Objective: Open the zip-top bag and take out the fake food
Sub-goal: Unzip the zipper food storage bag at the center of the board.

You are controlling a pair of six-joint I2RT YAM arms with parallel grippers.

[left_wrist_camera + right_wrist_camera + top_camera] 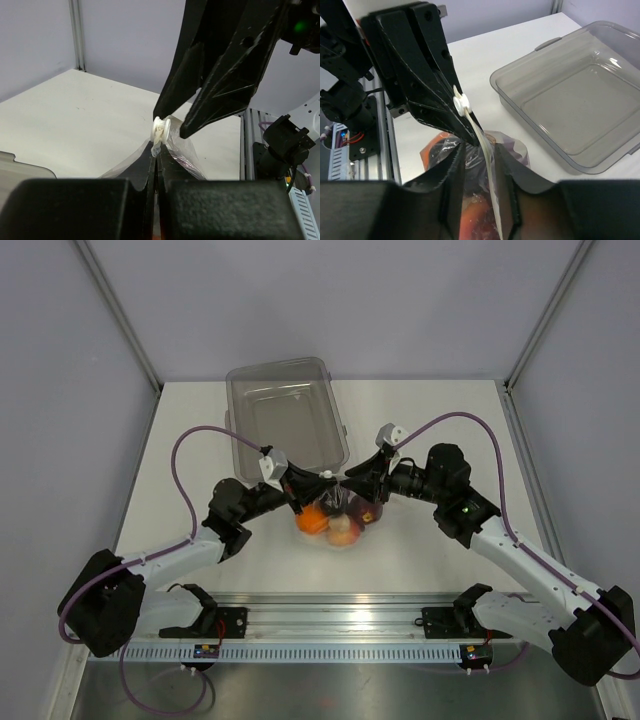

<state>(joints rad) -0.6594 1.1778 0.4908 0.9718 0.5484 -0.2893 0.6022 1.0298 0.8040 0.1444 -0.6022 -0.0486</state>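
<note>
White table (440, 430): one bin (285, 410); one zip-top bag (515, 150), left gripper (156, 165) clamped on it; right gripper (479, 150) apart.

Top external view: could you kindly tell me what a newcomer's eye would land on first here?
The two tools meet mid-table over the zip-top bag, its orange and peach fake food bright inside. The left tool is shut on the bag's top edge, the right tool open around it. Behind them sits a clear bin.
</note>
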